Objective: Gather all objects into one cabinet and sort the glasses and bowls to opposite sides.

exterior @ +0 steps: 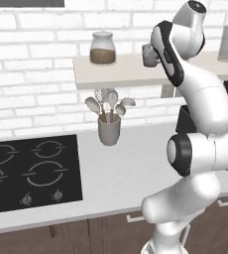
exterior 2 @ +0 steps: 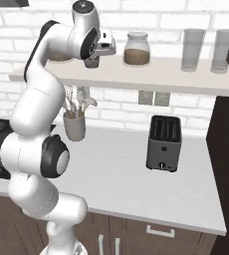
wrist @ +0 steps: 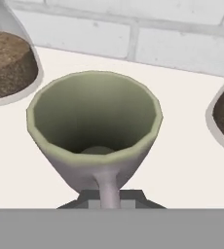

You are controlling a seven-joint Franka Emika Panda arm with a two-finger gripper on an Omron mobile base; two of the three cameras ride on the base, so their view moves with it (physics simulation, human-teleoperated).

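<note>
Standing upright on the pale wall shelf (exterior 2: 196,79), the pale grey-green handled mug (wrist: 94,126) sits between two lidded glass jars of brown granules (wrist: 9,63), well apart from the white brick wall (wrist: 133,39) behind. The two-finger gripper (exterior 2: 92,61) is closed tight on the mug's handle, its dark fingertips (wrist: 133,197) flanking the handle base.

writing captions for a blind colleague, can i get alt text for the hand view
A pale grey-green mug seen from close above, its handle pointing toward the camera and pinched by the shut gripper. It stands on a pale shelf against a white brick wall, between two jars of brown stuff.
</note>
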